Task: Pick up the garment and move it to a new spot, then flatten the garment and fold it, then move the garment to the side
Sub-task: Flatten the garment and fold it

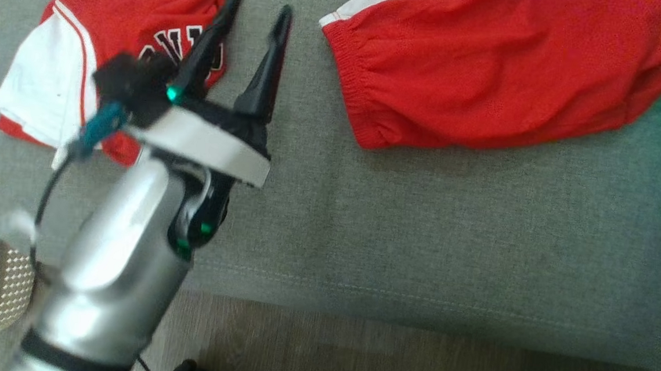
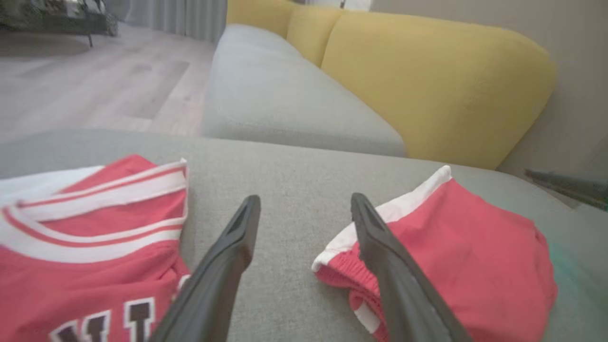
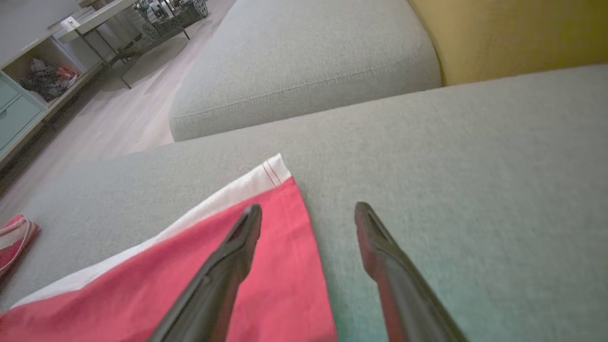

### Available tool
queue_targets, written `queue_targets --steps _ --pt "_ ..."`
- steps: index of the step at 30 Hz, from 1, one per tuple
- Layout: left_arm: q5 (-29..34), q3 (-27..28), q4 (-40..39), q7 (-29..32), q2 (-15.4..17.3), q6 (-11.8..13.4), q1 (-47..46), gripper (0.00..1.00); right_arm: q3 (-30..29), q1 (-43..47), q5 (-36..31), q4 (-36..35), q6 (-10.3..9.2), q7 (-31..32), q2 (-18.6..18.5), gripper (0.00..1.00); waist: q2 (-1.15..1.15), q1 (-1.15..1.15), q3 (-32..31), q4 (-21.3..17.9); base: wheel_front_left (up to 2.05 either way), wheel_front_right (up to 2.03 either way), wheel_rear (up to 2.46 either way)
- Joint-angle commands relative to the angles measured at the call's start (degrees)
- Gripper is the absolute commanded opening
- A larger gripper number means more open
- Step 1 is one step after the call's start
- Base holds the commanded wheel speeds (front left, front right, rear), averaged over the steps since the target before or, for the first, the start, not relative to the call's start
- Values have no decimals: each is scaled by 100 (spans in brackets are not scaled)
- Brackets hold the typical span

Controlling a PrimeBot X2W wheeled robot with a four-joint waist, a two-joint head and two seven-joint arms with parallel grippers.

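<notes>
Red shorts with a white side stripe lie loosely spread on the grey sofa seat, elastic waistband toward the middle. My left gripper hovers open over bare seat between the shorts and a folded jersey, holding nothing. In the left wrist view the shorts sit just right of that gripper. In the right wrist view my right gripper is open above the shorts' hem corner, its left finger over red cloth, its right over the seat.
A folded red and white jersey with black letters lies at the seat's left end. Yellow back cushions line the sofa's far side. Wood floor runs below the front edge. A woven item sits by the left corner.
</notes>
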Motion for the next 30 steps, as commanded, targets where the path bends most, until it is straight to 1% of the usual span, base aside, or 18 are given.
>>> queue_targets --steps 1,4,6,8,10,13,15,16,19,20,23,26,27,28,30 --pt "301 389 -397 -29 86 140 74 100 55 50 155 -338 -1 -90 -3 100 0 0 -32 37 0 0 0" --pt "990 743 -924 -29 -158 354 596 100 -10 303 564 -370 -1 -373 -34 100 0 0 -48 156 0 0 0" --pt "1337 864 -1098 -29 -323 366 886 100 -20 338 598 -177 -1 -651 -159 100 0 0 -59 254 0 0 0" --pt "1585 907 -1176 -29 -459 319 1107 100 -67 260 572 201 -1 -880 -243 100 0 0 -67 371 0 0 0" --pt "1722 917 -1222 -29 -576 257 1279 100 -106 133 456 668 -1 -1007 -323 100 0 0 -79 501 0 0 0" --pt "1850 888 -1263 -29 -681 186 1462 100 -40 -83 144 1371 -1 -1018 -467 100 0 0 -104 668 0 0 0" --pt "1904 850 -1294 -29 -716 154 1544 100 18 -232 -25 1807 -1 -978 -509 100 0 0 -129 742 0 0 0" --pt "1904 850 -1294 -29 -716 154 1544 100 18 -232 -25 1807 -1 -978 -509 100 0 0 -129 742 0 0 0" --pt "1987 784 -1313 -29 -739 156 1624 100 108 -355 -335 2473 -1 -815 -574 100 0 0 -206 820 0 0 0" --pt "2005 767 -1326 -29 -742 169 1650 100 140 -372 -388 2676 -1 -703 -569 96 0 0 -243 834 0 0 0" --pt "1999 719 -1401 -29 -747 247 1737 100 345 -371 -382 3097 -1 -209 -483 48 0 0 -345 815 0 0 0" --pt "1998 708 -1444 -29 -748 328 1836 100 611 -309 -159 3209 -1 289 -402 35 0 0 -451 731 0 0 0" --pt "2002 720 -1452 -29 -748 350 1871 100 711 -275 -69 3179 -1 401 -383 26 0 0 -486 687 0 0 0" --pt "1996 735 -1456 -29 -748 363 1904 100 795 -238 16 3130 -1 470 -376 0 0 0 -514 643 0 0 0" --pt "1986 768 -1465 -29 -749 371 1947 100 899 -173 136 3019 -1 465 -413 0 0 0 -557 559 0 0 0"
